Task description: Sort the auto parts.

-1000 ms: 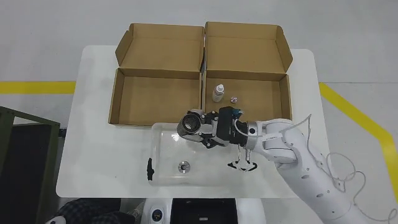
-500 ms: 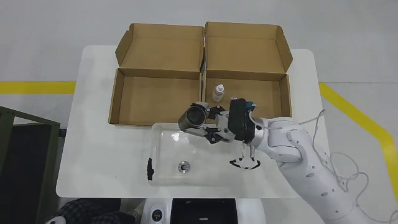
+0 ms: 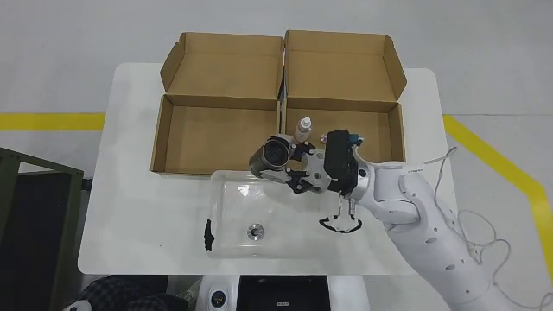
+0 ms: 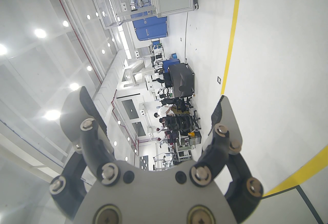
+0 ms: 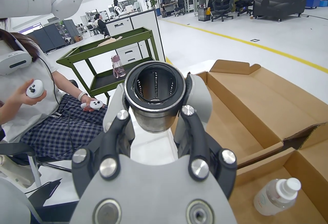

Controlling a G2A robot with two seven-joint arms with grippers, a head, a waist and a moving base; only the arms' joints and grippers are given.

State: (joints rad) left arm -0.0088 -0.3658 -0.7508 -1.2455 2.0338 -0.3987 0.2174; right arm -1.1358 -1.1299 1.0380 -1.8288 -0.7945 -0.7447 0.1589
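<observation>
My right gripper (image 3: pixel 288 168) is shut on a metal cylindrical bearing (image 3: pixel 275 155), held above the line where the clear tray (image 3: pixel 226 192) meets the left cardboard box (image 3: pixel 216 138). In the right wrist view the bearing (image 5: pixel 153 107) sits between the right gripper's (image 5: pixel 155 97) fingers with its hollow end facing the camera. A black clip (image 3: pixel 208 235) and a round silver part (image 3: pixel 255 232) lie in the tray. My left gripper (image 4: pixel 153 97) is open, holds nothing and faces the room.
The right cardboard box (image 3: pixel 380 134) holds a small white bottle (image 3: pixel 303 127), which the right wrist view shows as bottle (image 5: pixel 276 195). Both boxes have their lids folded back. A dark green cart (image 3: pixel 30 216) stands left of the white table (image 3: pixel 130 181).
My right gripper has carried the bearing up from the tray and away from the robot, toward the boxes. The parts in the tray have stayed put.
</observation>
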